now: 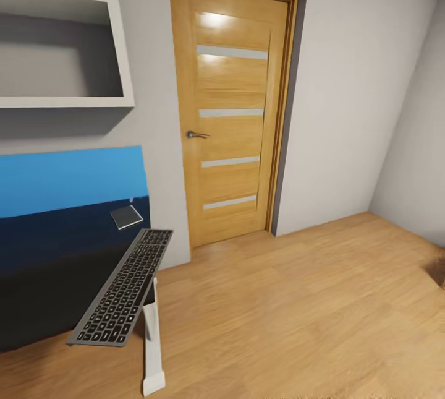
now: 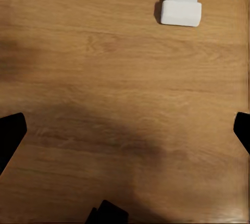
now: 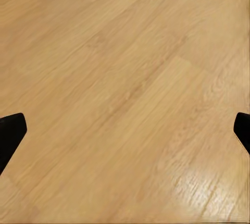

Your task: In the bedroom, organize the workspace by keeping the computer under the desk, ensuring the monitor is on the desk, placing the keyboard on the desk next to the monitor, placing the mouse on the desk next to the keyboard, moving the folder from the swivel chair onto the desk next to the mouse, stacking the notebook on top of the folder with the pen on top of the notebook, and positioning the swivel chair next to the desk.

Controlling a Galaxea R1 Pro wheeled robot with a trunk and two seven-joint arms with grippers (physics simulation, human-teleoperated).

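Observation:
The desk [image 1: 43, 275], with a glossy black top and blue back panel, fills the lower left of the head view. The keyboard [image 1: 123, 291], silver-framed with black keys, lies at an angle along the desk's right end and juts past its edge. The small grey notebook [image 1: 127, 216] rests further back on the desk, near the blue panel. My left gripper [image 2: 125, 130] hangs open over the wood floor, close to the foot of the desk's white leg [image 2: 180, 5]. Bare floor planks lie below my open right gripper [image 3: 125, 130].
A shut wooden door [image 1: 232, 114] with frosted strips stands in the grey wall ahead. White wall shelves [image 1: 68, 34] hang above the desk. The desk's white leg [image 1: 152, 349] stands just below the keyboard. Light plank floor [image 1: 296, 312] stretches to the right.

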